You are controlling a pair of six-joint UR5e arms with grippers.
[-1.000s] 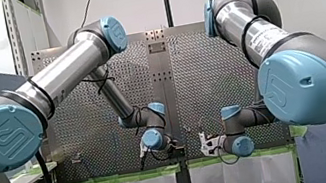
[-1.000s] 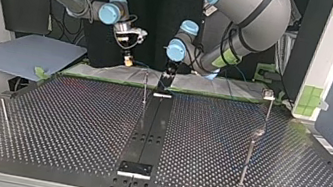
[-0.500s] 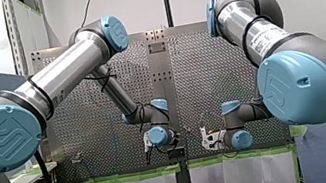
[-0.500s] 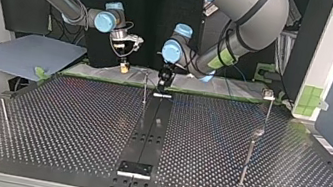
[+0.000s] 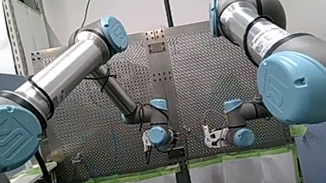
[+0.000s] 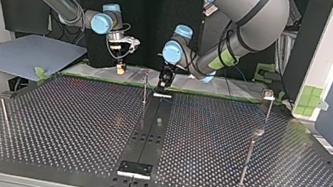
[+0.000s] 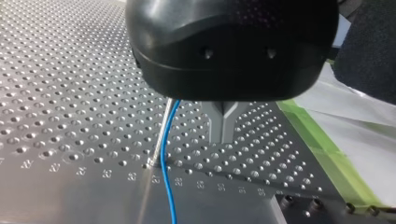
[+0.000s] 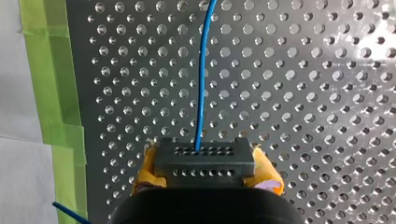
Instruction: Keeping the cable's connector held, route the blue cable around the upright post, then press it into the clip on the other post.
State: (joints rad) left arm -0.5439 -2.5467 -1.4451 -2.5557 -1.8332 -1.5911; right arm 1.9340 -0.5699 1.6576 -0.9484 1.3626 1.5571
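Note:
In the right wrist view my right gripper (image 8: 205, 179) is shut with its yellow pads on the black connector block (image 8: 204, 161). The blue cable (image 8: 201, 74) leaves the block and runs ahead over the perforated table. In the left wrist view the blue cable (image 7: 164, 158) hangs alongside a thin upright post (image 7: 161, 130), just beside my left gripper (image 7: 223, 133), whose metal fingers are pressed together with nothing between them. In the top view my right gripper (image 6: 120, 68) hovers left of the post (image 6: 145, 87) and my left gripper (image 6: 164, 80) right of it. A clip post (image 6: 268, 107) stands far right.
Green tape (image 8: 49, 93) marks the table's edge beside my right gripper. Another thin post (image 6: 247, 157) stands at the top view's right and a leaning rod (image 6: 4, 117) at its left. A black strip (image 6: 146, 131) runs down the table's middle.
My right gripper has carried the connector toward the top view's left, away from the post. My left gripper has shifted slightly closer to the post and then held still.

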